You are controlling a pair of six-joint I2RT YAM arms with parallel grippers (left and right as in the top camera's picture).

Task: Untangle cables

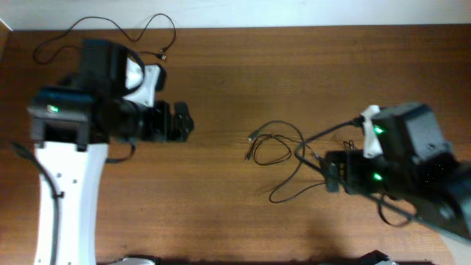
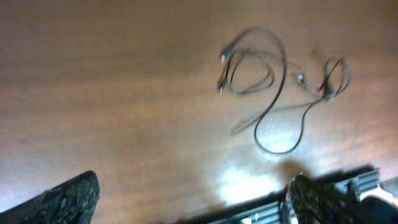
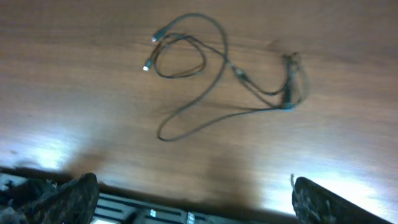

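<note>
A tangle of thin black cables [image 1: 280, 142] lies in the middle of the wooden table, with small plugs at its left side and a long loop trailing toward the front. It also shows in the left wrist view [image 2: 283, 68] and the right wrist view [image 3: 225, 50]. A separate thin black cable [image 1: 163, 54] lies at the far left edge. My left gripper [image 1: 180, 121] [image 2: 193, 205] is open and empty, well left of the tangle. My right gripper [image 1: 331, 171] [image 3: 196, 202] is open and empty, just right of the tangle.
The white base of the left arm [image 1: 66, 199] stands at the front left. The bulky right arm body [image 1: 412, 162] fills the right side. A thicker black arm cable [image 1: 331, 131] runs from the right arm toward the tangle.
</note>
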